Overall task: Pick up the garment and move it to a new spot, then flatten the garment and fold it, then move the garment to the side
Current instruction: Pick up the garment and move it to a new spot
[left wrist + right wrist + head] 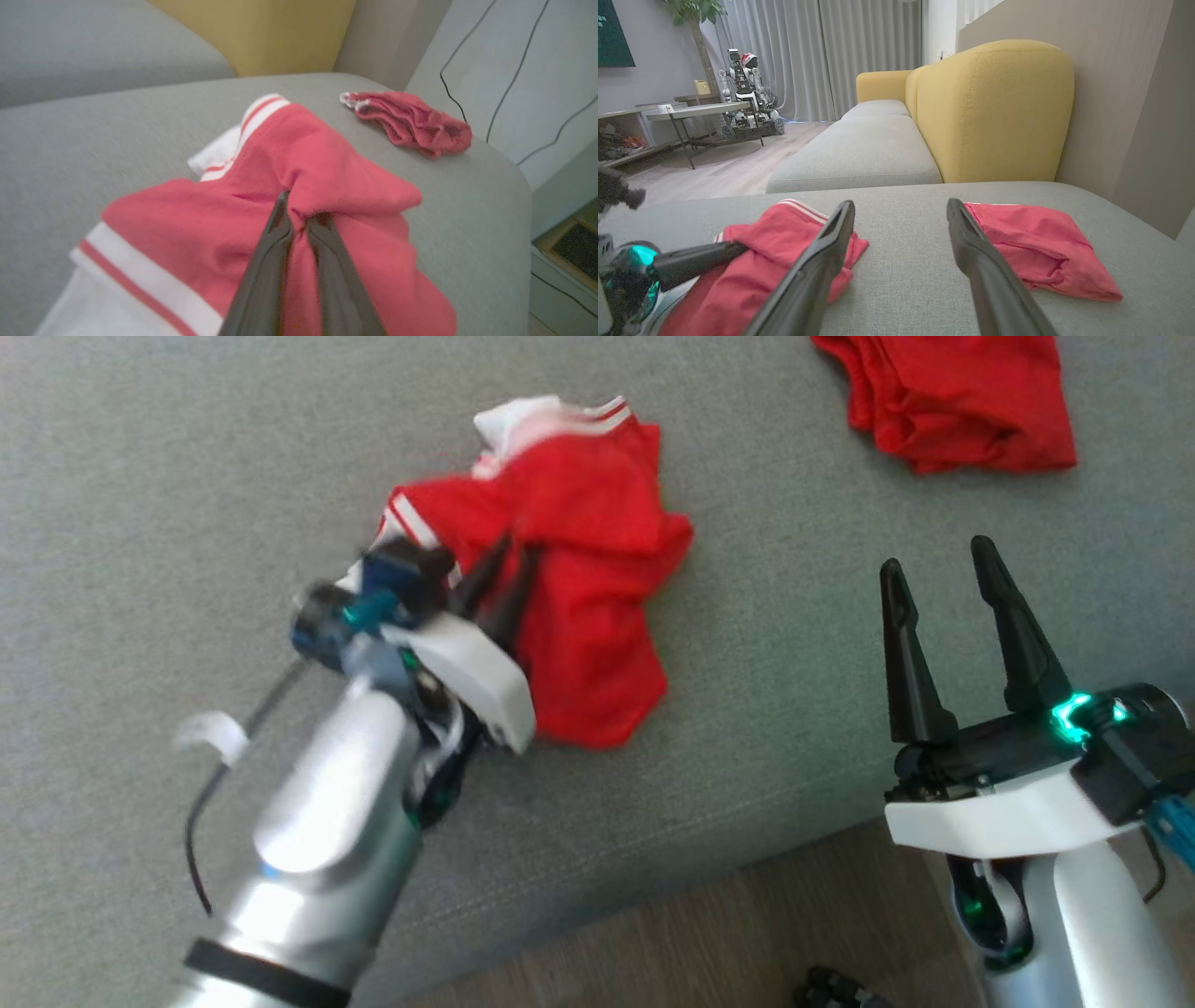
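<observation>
The left gripper (518, 555) pinches a small fold near the middle of the crumpled red garment (597, 644), which lies on the grey sofa seat (168, 476). The right gripper (936, 553) hangs wide apart and empty. The bite looks shallow (thin cloth), so a quick lift could let it slip free.

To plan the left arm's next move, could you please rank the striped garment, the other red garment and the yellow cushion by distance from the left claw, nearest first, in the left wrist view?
1. striped garment: centre, pinched in the left claw.
2. other red garment: further off, upper right on the grey seat.
3. yellow cushion: farthest, top centre behind the seat.
</observation>
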